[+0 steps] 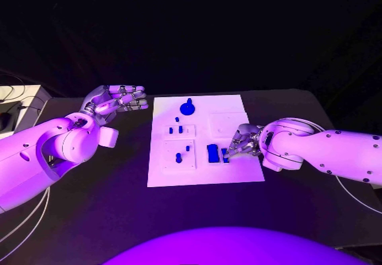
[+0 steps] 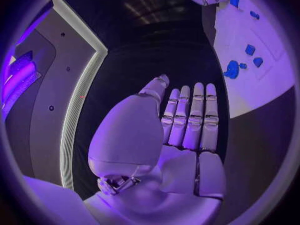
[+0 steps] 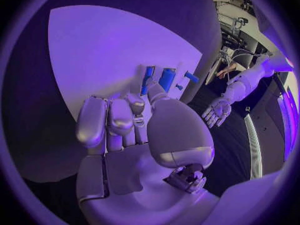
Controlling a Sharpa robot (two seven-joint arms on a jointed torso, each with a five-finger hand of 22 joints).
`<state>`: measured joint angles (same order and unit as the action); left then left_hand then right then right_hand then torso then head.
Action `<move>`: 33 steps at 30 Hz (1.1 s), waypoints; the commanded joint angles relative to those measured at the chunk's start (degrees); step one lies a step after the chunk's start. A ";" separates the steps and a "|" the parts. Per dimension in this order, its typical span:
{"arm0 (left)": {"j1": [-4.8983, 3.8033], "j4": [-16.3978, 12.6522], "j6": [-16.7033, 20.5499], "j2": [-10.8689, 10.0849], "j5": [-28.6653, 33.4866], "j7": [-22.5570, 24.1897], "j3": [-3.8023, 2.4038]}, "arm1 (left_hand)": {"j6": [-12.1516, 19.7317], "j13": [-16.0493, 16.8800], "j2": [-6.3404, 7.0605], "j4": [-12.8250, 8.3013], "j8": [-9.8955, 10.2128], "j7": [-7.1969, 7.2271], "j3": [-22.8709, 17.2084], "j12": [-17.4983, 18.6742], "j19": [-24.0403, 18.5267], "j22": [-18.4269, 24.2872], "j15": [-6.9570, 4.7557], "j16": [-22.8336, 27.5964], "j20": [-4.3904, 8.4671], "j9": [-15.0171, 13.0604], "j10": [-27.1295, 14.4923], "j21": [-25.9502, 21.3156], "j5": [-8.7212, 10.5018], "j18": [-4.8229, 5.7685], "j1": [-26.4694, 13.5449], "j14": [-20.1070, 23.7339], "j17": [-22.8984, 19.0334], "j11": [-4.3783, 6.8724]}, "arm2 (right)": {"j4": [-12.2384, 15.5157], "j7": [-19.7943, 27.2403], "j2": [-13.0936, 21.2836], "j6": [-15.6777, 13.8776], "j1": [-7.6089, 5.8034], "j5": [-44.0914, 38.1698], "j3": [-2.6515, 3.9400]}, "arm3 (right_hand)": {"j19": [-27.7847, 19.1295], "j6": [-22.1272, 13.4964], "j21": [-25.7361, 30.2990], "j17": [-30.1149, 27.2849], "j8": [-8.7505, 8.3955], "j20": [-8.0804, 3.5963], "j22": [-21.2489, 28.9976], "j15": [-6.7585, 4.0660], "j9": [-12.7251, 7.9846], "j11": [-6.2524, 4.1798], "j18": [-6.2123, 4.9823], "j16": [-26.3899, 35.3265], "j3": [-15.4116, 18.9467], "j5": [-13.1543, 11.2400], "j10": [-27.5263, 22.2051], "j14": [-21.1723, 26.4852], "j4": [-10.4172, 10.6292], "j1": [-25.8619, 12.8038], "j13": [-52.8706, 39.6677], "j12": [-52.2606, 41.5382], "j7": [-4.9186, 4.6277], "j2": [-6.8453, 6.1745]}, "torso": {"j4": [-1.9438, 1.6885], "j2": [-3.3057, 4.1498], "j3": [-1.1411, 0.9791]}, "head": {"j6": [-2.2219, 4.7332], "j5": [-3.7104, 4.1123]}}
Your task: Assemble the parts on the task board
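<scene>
The white task board (image 1: pixel 203 176) lies in the middle of the table. A round blue part with a knob (image 1: pixel 187 106) sits at its far end, and small blue pegs (image 1: pixel 175 130) stand in its left half. A larger blue block (image 1: pixel 213 153) stands near the front right. My right hand (image 1: pixel 241 142) is bent down onto the board beside that block, its fingertips at a slim blue part (image 1: pixel 226 159); the right wrist view has this part (image 3: pixel 148 80) just past the fingers. My left hand (image 1: pixel 118 99) hovers left of the board with fingers stretched out, holding nothing.
A white box with cables (image 1: pixel 16 105) stands at the table's far left edge. Bare black table (image 1: pixel 104 210) lies in front of the board and to both sides. A raised square panel (image 1: pixel 225 124) lies in the far part of the board's right half.
</scene>
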<state>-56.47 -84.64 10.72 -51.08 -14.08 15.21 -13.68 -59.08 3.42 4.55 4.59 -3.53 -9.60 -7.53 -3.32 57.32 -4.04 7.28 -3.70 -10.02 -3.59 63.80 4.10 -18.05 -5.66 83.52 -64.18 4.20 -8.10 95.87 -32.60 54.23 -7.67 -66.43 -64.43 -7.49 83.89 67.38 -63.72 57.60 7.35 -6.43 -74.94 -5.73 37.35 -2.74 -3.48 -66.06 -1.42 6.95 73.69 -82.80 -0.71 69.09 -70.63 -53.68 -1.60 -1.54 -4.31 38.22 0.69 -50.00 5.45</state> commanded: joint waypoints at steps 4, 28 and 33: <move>0.00 -0.17 -0.80 0.05 0.23 0.25 -0.04 | 0.18 -0.05 0.33 0.27 -0.04 -0.26 0.07 -0.07 -0.23 0.07 0.03 0.21 -0.05 0.01 -0.35 -0.19 -0.24 0.34 0.07 0.44 0.08 -0.03 | 0.03 0.42 0.27 -1.05 0.33 -0.61 -0.25 | 2.40 -0.02 0.19 0.11 0.60 0.03 -8.68 0.07 0.54 0.38 -0.01 0.32 -0.81 -1.13 0.06 -0.18 2.96 -1.05 0.07 -0.29 -0.07 -1.92 | -0.06 -0.01 0.02 | 0.12 0.13; 0.03 1.23 -0.71 0.89 0.40 0.99 -0.04 | 0.04 -0.04 0.27 0.31 -0.05 -0.17 0.01 -0.07 -0.28 0.07 0.00 0.21 -0.04 0.01 -0.22 -0.19 -0.25 0.37 0.06 0.37 0.09 0.02 | -1.15 21.52 3.95 -18.26 -0.22 16.44 -0.08 | 2.03 -1.35 4.82 -2.12 0.34 0.31 -7.78 0.34 0.66 0.88 -0.52 2.81 8.86 5.93 -1.51 0.08 8.35 -3.75 1.97 1.81 -0.75 -1.83 | 0.12 -0.64 0.14 | 1.53 -0.05; 0.17 2.32 -0.18 1.75 0.88 1.92 -0.03 | -0.17 -0.04 0.25 0.34 -0.08 0.06 -0.09 -0.08 -0.26 0.06 -0.05 0.21 -0.03 -0.01 0.00 -0.18 -0.23 0.40 0.06 0.27 0.10 0.13 | -4.38 33.87 2.55 -22.05 -0.31 26.12 -0.06 | -0.42 -3.29 18.21 -8.33 -1.68 0.99 -4.39 1.01 -0.71 1.87 -1.82 10.01 9.86 9.43 -6.04 1.77 3.05 -0.61 8.07 10.65 -1.98 2.03 | 0.42 -1.48 0.39 | 2.27 -0.02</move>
<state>-56.39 -82.43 10.78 -49.59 -13.95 15.57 -13.67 -59.08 3.42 4.55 4.60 -3.53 -9.60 -7.54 -3.32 57.32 -4.05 7.28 -3.70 -10.03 -3.59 63.80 4.10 -18.05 -5.65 83.52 -64.18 4.23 -8.11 92.02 -10.46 57.01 -25.22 -66.66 -46.85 -7.61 83.64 64.39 -46.90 49.84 5.87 -5.52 -74.91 -4.75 36.76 -0.91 -4.85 -56.76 8.44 16.12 68.48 -81.35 2.76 68.26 -63.24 -44.16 -3.59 0.13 -4.08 37.29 0.90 -48.09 5.37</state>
